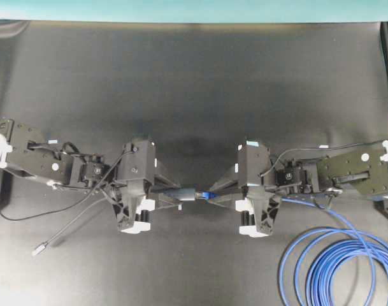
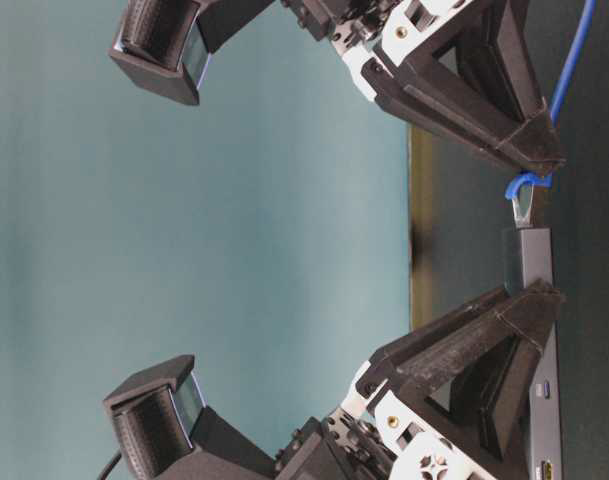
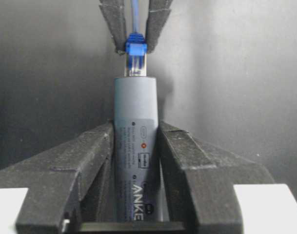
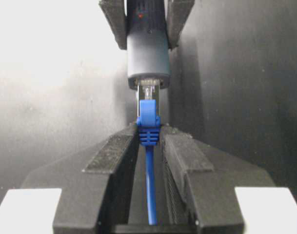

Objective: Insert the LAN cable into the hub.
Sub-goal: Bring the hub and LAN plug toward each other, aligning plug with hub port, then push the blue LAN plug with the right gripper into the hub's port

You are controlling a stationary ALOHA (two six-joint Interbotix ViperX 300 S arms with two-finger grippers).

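Note:
My left gripper (image 1: 170, 194) is shut on the hub (image 1: 181, 193), a slim dark-grey bar, and holds it level above the black mat. In the left wrist view the hub (image 3: 135, 141) sits between my fingers (image 3: 97, 146). My right gripper (image 1: 220, 194) is shut on the blue boot of the LAN cable's plug (image 1: 206, 195). In the right wrist view the boot (image 4: 148, 126) is pinched at my fingertips and the clear plug tip (image 4: 149, 92) sits partly in the port at the hub's end (image 4: 148, 53). The table-level view shows the plug (image 2: 525, 196) meeting the hub (image 2: 532, 262).
The blue cable lies coiled (image 1: 337, 264) at the front right and runs up under the right arm. The hub's thin grey cord trails to a small metal plug (image 1: 38, 250) at the front left. A teal wall (image 1: 194, 9) bounds the far edge.

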